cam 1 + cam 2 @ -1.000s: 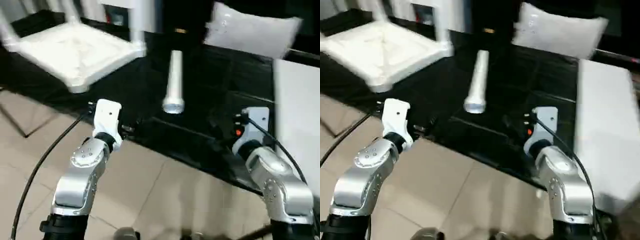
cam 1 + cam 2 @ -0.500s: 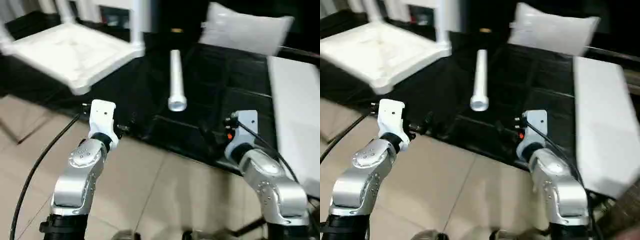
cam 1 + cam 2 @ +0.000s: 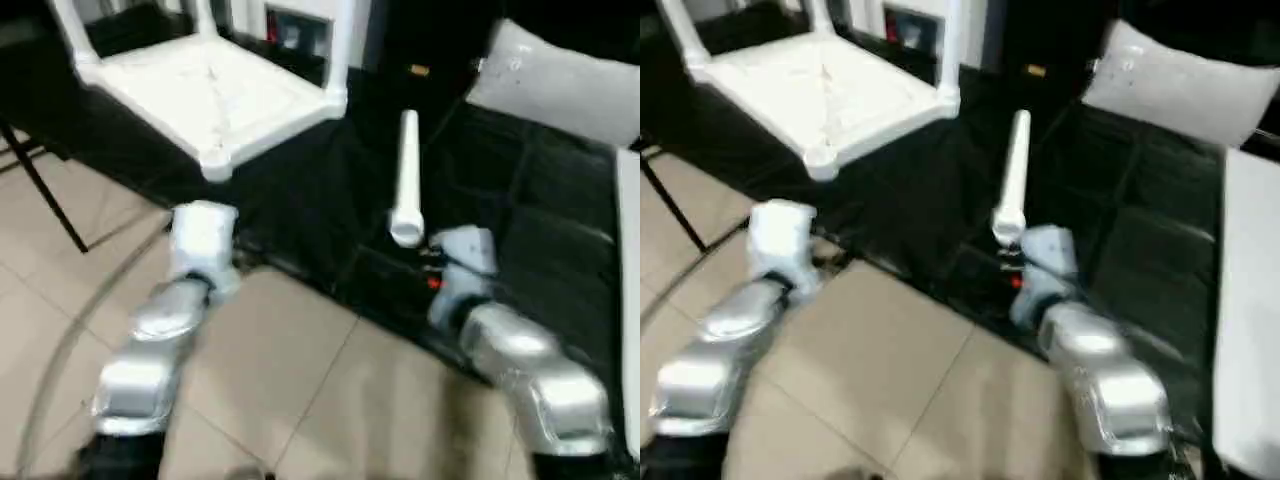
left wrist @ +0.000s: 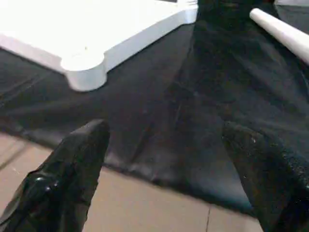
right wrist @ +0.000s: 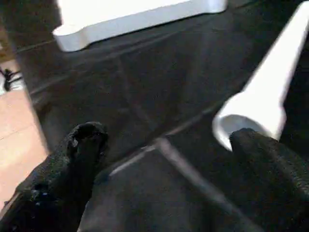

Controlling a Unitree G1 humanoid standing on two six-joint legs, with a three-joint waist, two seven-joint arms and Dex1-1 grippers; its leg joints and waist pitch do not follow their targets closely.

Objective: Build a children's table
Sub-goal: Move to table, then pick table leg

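Between the earlier frames and now the camera swung, and both grippers moved. Left gripper (image 4: pixel 164 159) and right gripper (image 5: pixel 169 164) hang spread and empty over the black mat (image 3: pixel 300 200). Loose leg (image 3: pixel 407 180) lies just beyond the right one; upturned table top (image 3: pixel 210 90) sits, seemingly legged, far-left.

No readable text

Nothing written, printed or numbered can be made out on anything here; every surface is too blurred to read.

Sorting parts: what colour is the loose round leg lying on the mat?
White; clearest in the left eye view.
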